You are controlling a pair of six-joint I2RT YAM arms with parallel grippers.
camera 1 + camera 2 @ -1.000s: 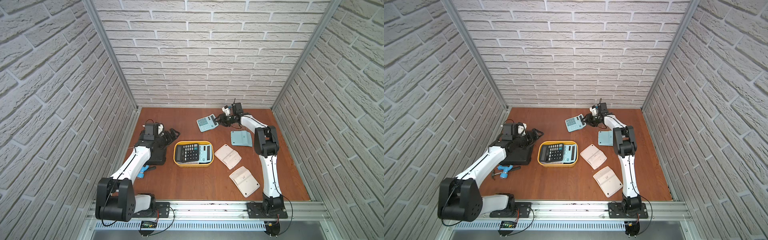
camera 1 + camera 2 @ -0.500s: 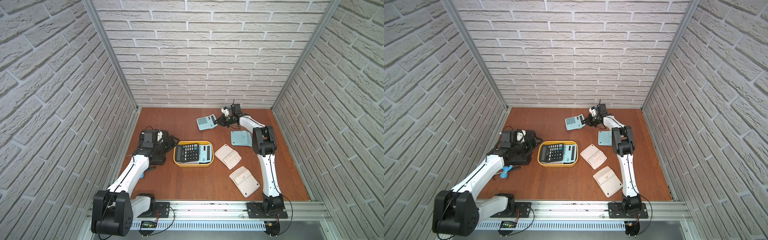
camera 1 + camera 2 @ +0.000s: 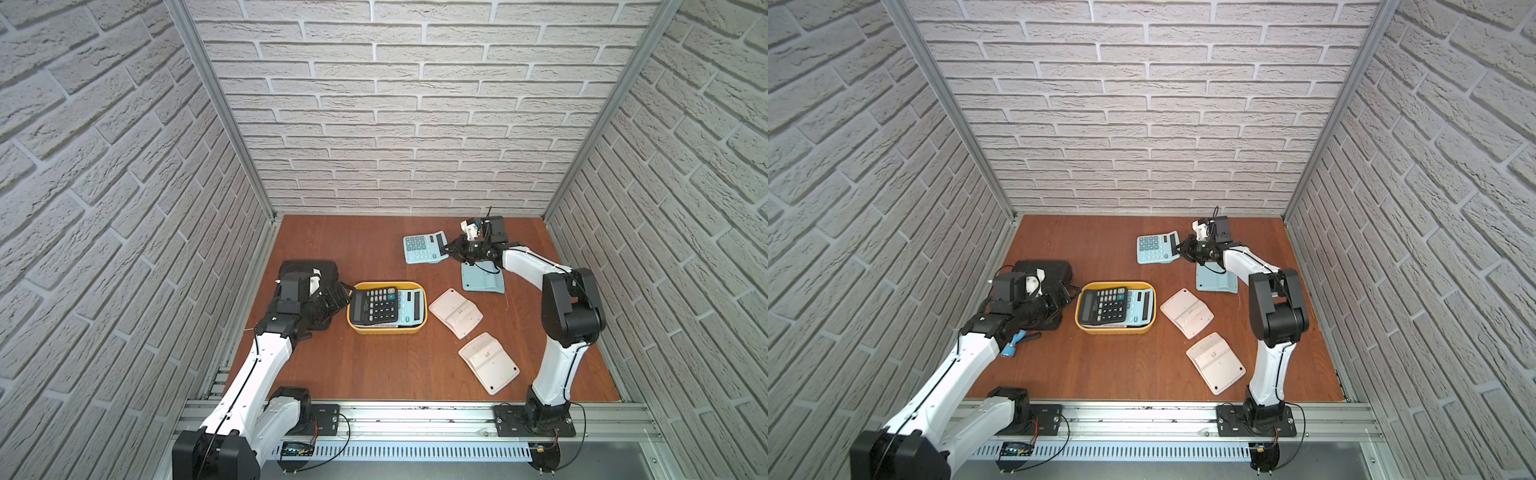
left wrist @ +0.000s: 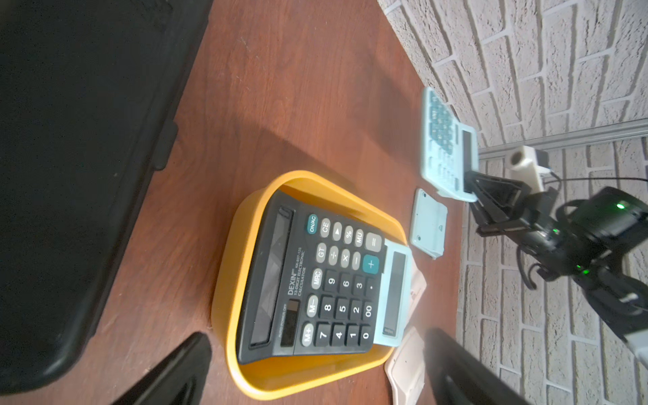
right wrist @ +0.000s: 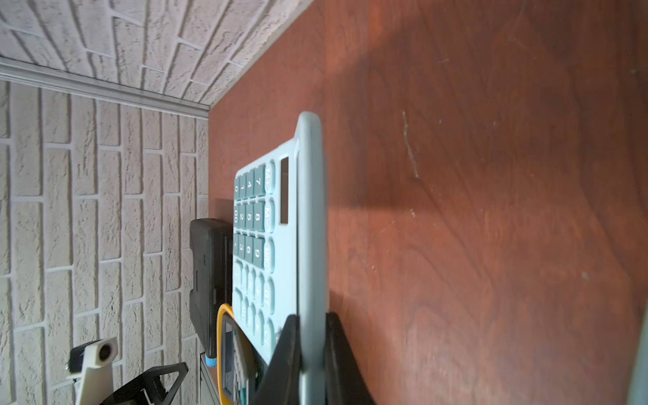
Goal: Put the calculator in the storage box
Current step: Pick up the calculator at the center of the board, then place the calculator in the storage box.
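A light blue calculator [image 3: 423, 248] [image 3: 1155, 249] is held face up above the table near the back wall. My right gripper [image 3: 447, 249] [image 3: 1179, 250] is shut on its display-end edge. In the right wrist view both black fingers pinch that rim, with the gripper [image 5: 312, 329] on the calculator [image 5: 277, 224]. The yellow storage box [image 3: 386, 331] [image 3: 1115, 331] stands mid-table. It holds a black calculator [image 3: 373, 306] lying over another light blue one [image 3: 412, 306]. My left gripper [image 3: 343, 293] [image 4: 315, 382] is open beside the box's left end and holds nothing.
A black hard case [image 3: 308, 270] lies behind my left arm. A light blue calculator [image 3: 482, 281] and two white ones [image 3: 456, 312] [image 3: 489, 362] lie face down right of the box. A small blue tool [image 3: 1011, 348] lies by the left wall.
My right gripper has closed on the light blue calculator's edge. My left arm has drawn back toward the front and stays open beside the box.
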